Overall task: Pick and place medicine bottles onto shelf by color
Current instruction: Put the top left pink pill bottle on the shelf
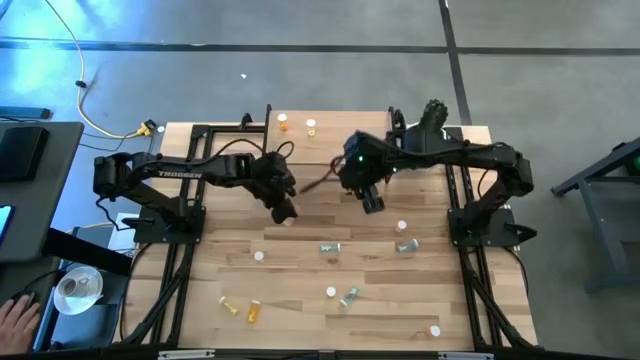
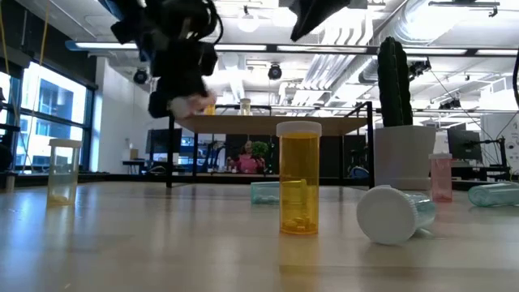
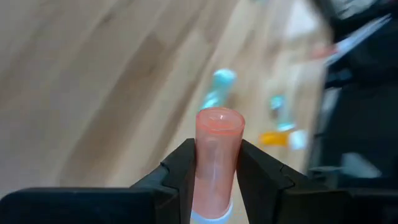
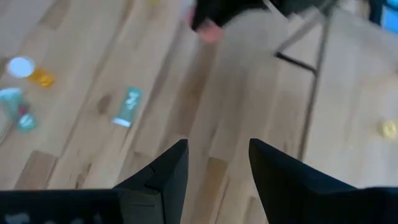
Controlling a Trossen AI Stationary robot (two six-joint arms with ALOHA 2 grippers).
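Note:
My left gripper (image 1: pixel 286 211) hangs above the table's middle, in front of the shelf (image 1: pixel 330 150), shut on a pink medicine bottle (image 3: pixel 214 158). The low view shows it (image 2: pixel 185 102) raised level with the shelf top (image 2: pixel 276 123). My right gripper (image 1: pixel 373 204) hovers open to the right of it, with nothing between its fingers (image 4: pixel 214 168). One orange and one yellow bottle stand on the shelf's far left part. Green bottles (image 1: pixel 330 247) lie on their sides on the table, and yellow and orange ones (image 1: pixel 254 311) lie near the front left. My left gripper pinches the pink bottle's body (image 3: pixel 215 177) between its two fingers, one on each side. The bottle lies along the fingers, its white cap (image 3: pixel 211 218) back toward the palm and its base (image 3: pixel 219 121) sticking out past the fingertips. It is lifted clear of the table, slanting downward.
A cactus in a white pot (image 1: pixel 433 115) stands at the far right corner. In the low view an upright orange bottle (image 2: pixel 298 178), a green one on its side (image 2: pixel 397 212) and an upright yellow one (image 2: pixel 63 170) stand out. White-capped bottles (image 1: pixel 402 226) dot the table's middle and front.

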